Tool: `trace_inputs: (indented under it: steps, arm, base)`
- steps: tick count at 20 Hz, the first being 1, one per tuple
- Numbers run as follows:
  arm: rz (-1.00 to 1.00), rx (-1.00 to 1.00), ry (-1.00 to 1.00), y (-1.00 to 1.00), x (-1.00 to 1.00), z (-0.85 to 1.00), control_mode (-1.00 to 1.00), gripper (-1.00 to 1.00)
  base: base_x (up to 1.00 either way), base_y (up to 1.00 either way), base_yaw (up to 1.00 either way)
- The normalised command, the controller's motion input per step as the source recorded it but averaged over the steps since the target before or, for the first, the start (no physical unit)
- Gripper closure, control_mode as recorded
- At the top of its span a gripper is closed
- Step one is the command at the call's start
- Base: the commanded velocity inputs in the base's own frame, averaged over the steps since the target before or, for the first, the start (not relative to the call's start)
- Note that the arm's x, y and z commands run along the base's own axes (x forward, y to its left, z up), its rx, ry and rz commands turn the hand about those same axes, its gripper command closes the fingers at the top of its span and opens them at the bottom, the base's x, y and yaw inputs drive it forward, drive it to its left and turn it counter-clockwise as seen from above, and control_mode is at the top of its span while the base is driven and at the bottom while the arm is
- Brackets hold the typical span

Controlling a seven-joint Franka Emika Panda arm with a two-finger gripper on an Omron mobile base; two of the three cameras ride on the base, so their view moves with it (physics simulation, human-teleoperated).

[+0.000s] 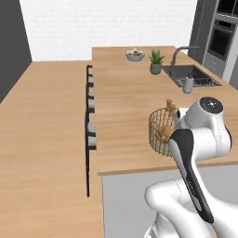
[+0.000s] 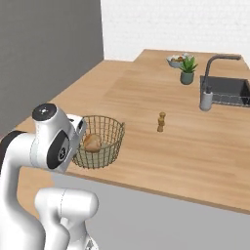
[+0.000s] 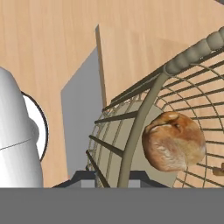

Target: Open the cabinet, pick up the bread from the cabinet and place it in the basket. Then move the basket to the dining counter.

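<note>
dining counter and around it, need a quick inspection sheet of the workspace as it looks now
surface: dining counter, light wood top, sink set in at the far end.
job's things: basket is held above the counter's front edge; bread lies inside it.
clutter: small wooden grinder, potted plant, fruit bowl, grey dispenser by the faucet.
grippers: gripper shut, its fingers on a rib of the basket's wall in the hand view.
cables: nothing seen.
surroundings: dark stools along the counter's left side, oven in the cabinets on the right.
</note>
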Motion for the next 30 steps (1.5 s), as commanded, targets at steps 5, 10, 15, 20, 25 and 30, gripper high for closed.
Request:
trace_inputs:
  steps: [5,10,15,20,25,30]
  arm:
    - [0.00,0.00,0.00,0.00,0.00,0.00,1.00,1.00]
    - [0.00,0.00,0.00,0.00,0.00,0.00,1.00,1.00]
    - [0.00,-0.04,0.00,0.07,0.53,0.00,-1.00,1.00]
    - [0.05,-0.03,0.02,0.02,1.00,0.00,-1.00,1.00]
    - [0.19,0.00,0.23,-0.12,1.00,-0.18,-1.00,1.00]
    - [0.17,0.00,0.22,-0.06,1.00,-0.63,-1.00,1.00]
  base:
    - [0.70,0.17,-0.04]
    - [0.36,0.15,-0.02]
    - [0.18,0.05,0.00]
    - [0.00,0.00,0.00]
    - [0.00,0.00,0.00]
    - [0.00,0.00,0.00]
